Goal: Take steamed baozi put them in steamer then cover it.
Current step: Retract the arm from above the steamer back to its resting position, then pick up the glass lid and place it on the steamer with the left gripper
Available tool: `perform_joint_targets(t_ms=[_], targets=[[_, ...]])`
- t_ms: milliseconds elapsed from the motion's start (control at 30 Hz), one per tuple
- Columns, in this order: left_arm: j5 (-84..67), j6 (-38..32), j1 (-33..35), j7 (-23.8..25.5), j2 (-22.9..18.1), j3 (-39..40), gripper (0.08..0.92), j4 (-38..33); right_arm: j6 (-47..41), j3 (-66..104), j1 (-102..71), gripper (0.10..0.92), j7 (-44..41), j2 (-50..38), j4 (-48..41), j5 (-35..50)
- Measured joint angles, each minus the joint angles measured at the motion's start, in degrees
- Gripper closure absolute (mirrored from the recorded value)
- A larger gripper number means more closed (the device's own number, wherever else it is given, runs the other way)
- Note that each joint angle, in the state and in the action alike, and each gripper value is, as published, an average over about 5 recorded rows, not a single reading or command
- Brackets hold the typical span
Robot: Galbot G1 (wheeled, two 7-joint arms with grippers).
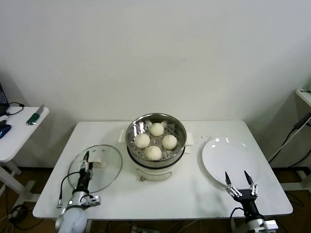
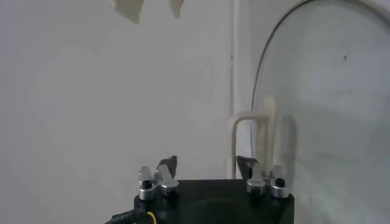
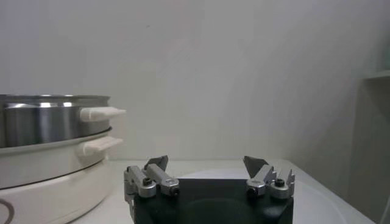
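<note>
Four white baozi (image 1: 156, 129) (image 1: 142, 141) (image 1: 169, 141) (image 1: 153, 153) lie inside the shiny steamer (image 1: 179, 127), which sits on its cream pot base (image 1: 155, 171) at the table's middle. The steamer is uncovered. The glass cover (image 1: 109, 170) lies flat on the table to its left, with its cream handle (image 1: 100, 156) up. My left gripper (image 1: 86, 161) is open over the cover. In the left wrist view the left gripper (image 2: 207, 164) is just short of the handle (image 2: 251, 129), not touching it. My right gripper (image 1: 237, 175) is open and empty at the white plate's near edge.
The empty white plate (image 1: 228, 155) lies right of the steamer; it also shows in the right wrist view (image 3: 323, 196), with the steamer (image 3: 49, 122) beside it. A side table (image 1: 19, 133) with small items stands at far left, and a shelf (image 1: 305, 94) with cables at far right.
</note>
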Motion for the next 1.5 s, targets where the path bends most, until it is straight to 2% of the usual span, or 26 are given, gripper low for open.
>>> perform_joint_targets(t_ms=[467,600,1000,1500], targets=[[-0.04,-0.22,-0.17,0.06,0.53,-0.08,0.762,0.66,-0.75,0.09,0.48,0.203,0.16,0.6,0.63,-0.87],[-0.63,-0.09,0.24,0.14,1.1,0.08,0.851,-0.68,-0.9,0.34,0.61,0.203,0.35,0.58,1.03,-1.0],[-4.87,3.34,3.17,3.44,5.65,1.5,0.865,-11.51,-2.04,0.83,0.84,0.203,1.1,0.01,2.55,-1.12],[-16.47,17.92,6.05,16.2,15.61,3.38,0.865,-32.54,-3.93,1.03,0.54,0.203,1.05,-0.88,2.7,-2.55]])
